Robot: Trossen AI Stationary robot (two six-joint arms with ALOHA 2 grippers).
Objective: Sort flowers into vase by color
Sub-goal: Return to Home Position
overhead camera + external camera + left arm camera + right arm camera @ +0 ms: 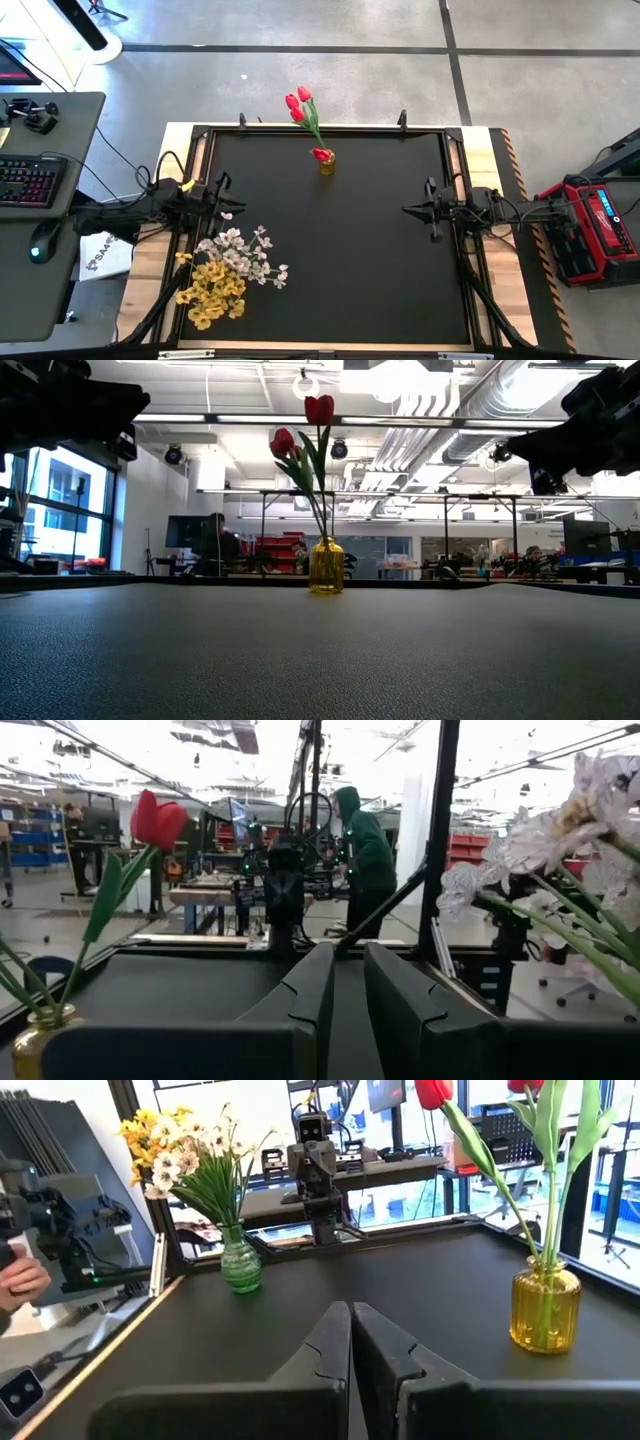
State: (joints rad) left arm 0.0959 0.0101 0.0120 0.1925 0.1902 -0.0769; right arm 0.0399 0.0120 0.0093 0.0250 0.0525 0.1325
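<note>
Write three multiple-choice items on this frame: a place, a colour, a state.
1. The green vase stands: A) near the left arm B) near the right arm C) mid-table.
2. The tulips sit in a vase that is: A) green B) yellow C) clear.
3. The right fingers are: A) shut, empty B) wide open C) shut on a stem.
Answers: 1 A, the high view shows its flowers beside that arm; 2 B, the yellow vase holds them; 3 A, the right wrist view shows them together, nothing between.
</note>
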